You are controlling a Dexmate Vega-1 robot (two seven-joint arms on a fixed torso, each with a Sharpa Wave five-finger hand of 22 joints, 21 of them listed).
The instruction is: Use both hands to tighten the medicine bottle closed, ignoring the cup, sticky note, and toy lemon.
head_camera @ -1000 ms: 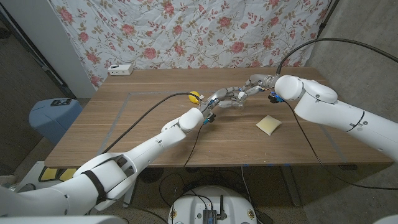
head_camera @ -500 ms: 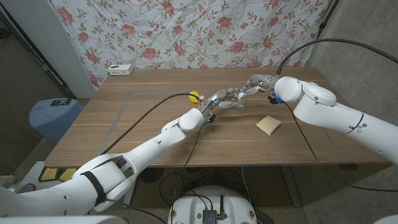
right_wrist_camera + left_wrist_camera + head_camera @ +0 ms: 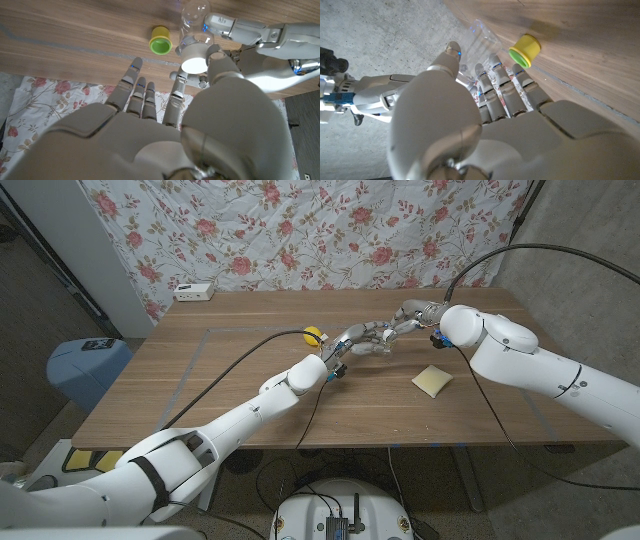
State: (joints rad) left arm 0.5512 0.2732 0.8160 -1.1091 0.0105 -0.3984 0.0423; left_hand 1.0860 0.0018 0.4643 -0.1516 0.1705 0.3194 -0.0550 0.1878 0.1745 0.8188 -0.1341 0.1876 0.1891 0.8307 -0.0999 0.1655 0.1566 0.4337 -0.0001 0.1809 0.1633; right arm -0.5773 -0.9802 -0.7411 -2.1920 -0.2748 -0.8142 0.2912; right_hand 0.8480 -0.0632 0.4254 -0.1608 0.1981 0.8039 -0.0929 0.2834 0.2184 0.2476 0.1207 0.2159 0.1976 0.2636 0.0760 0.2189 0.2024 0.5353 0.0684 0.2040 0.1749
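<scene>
Both robot hands meet mid-desk (image 3: 200,380): the left robot hand (image 3: 352,340) clasps the medicine bottle (image 3: 196,22), the right robot hand (image 3: 405,320) pinches its white cap (image 3: 195,62); twisting looks next.

Makeshift lab – floral sheet (image 3: 300,230) backdrop, concrete floor (image 3: 590,260)

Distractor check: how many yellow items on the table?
2: a small round yellow object by the left hand; a pale yellow square sticky note nearer the front edge. More may be hidden.
</scene>
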